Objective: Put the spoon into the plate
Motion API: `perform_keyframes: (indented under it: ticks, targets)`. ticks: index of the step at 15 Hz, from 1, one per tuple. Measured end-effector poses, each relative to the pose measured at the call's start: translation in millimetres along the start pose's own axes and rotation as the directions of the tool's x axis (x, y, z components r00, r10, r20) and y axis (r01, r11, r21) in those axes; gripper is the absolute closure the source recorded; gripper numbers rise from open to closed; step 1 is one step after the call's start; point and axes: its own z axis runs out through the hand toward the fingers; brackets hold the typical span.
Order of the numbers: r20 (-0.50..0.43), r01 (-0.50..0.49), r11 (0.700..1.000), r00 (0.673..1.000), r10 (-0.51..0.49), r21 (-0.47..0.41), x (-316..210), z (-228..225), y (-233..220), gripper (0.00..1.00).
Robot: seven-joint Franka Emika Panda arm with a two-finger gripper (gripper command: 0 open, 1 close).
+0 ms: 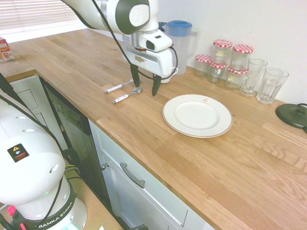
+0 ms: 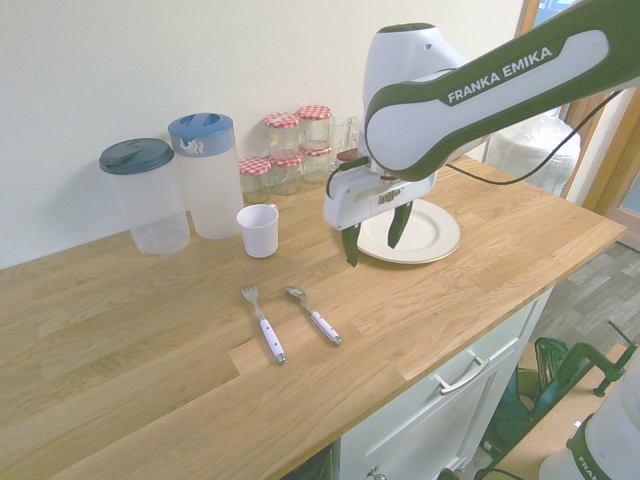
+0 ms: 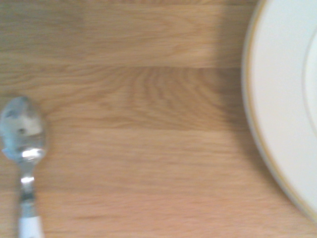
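Observation:
The spoon [image 1: 127, 96] lies flat on the wooden counter, its white handle toward the counter's front edge and its silver bowl toward the plate. It also shows in the second exterior view [image 2: 313, 316] and in the wrist view [image 3: 22, 148]. The white gold-rimmed plate [image 1: 197, 115] [image 2: 432, 235] [image 3: 282, 99] is bare, with a small red mark at its far edge. My gripper [image 1: 146, 89] [image 2: 373, 253] hangs open and holds nothing, above the counter between the spoon's bowl and the plate's rim.
A white-handled fork [image 1: 119, 86] [image 2: 263, 322] lies beside the spoon. A white cup [image 2: 259, 230], two lidded pitchers [image 2: 205, 172], several red-lidded jars [image 1: 225, 60] and glasses [image 1: 271, 84] line the wall. A dark round object [image 1: 292, 115] sits at far right.

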Motion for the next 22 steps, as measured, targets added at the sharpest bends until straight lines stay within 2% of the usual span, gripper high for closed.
perform_keyframes:
  ticks: [3, 8, 13, 14, 22]
  targets:
    - [0.002, 0.017, 1.0, 1.0, -0.017, -0.011, -38.8, 6.1, -21.6, 0.0]
    - [0.028, 0.038, 0.999, 0.999, -0.037, -0.039, -77.7, 43.0, -50.6, 0.0]
    - [0.041, 0.04, 0.998, 0.998, -0.038, -0.05, -85.3, 70.3, -64.6, 0.0]
    - [0.043, 0.038, 0.998, 0.998, -0.036, -0.051, -84.6, 74.5, -68.3, 1.0]
    - [0.053, 0.023, 0.998, 0.998, -0.02, -0.058, -86.1, 86.3, -77.6, 1.0]
